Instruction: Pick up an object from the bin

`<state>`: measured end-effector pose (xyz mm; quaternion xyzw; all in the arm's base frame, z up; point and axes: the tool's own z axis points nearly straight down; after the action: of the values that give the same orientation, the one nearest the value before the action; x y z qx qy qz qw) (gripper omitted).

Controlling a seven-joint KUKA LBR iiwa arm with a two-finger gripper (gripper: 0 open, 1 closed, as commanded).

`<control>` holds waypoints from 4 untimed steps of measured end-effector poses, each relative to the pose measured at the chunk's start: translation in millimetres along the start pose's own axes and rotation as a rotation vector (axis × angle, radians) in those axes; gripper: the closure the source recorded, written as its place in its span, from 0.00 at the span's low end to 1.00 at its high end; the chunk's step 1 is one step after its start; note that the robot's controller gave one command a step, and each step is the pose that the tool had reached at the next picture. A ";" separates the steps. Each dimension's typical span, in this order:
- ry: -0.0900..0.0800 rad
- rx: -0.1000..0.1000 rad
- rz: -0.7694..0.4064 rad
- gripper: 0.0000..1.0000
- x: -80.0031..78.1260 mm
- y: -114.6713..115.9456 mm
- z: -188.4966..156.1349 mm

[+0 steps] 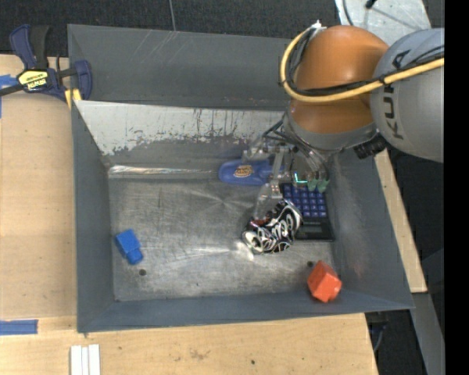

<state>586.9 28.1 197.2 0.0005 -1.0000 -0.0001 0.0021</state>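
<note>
In the camera view, we see the arm [410, 92] come in from the right with its orange cover [336, 69] over the far right part of the bin [180, 209]. The gripper [275, 184] hangs low in the right half of the bin, near the far wall. We cannot tell whether the gripper is apart or together, and we see nothing held in it.

Just below the gripper, toward the near edge, lies a black-and-white bundle [273, 230], crumpled and patterned; its top edge sits right at the gripper's tip. We cannot tell whether they touch. Beside the bundle, toward the right wall, lies a dark keypad [311, 205] with rows of blue keys, partly under the gripper. A blue oval thing [242, 172] with a label lies at the foot of the far wall, just left of the gripper.

An orange block [324, 281] sits in the near right corner, well apart from the gripper. A small blue block [129, 246] lies near the near left corner.
</note>
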 end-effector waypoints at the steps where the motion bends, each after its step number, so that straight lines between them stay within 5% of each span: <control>1: -0.008 0.000 0.001 0.00 -1.7 -0.1 -4.2; 2: -0.010 0.001 -0.155 0.00 8.7 -26.4 45.6; 3: -0.004 0.002 -0.159 0.00 29.4 -69.5 68.4; 4: -0.009 0.001 -0.300 0.00 12.8 -70.8 73.0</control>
<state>573.9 -42.7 124.2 0.1501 -0.9887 0.0003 -0.0023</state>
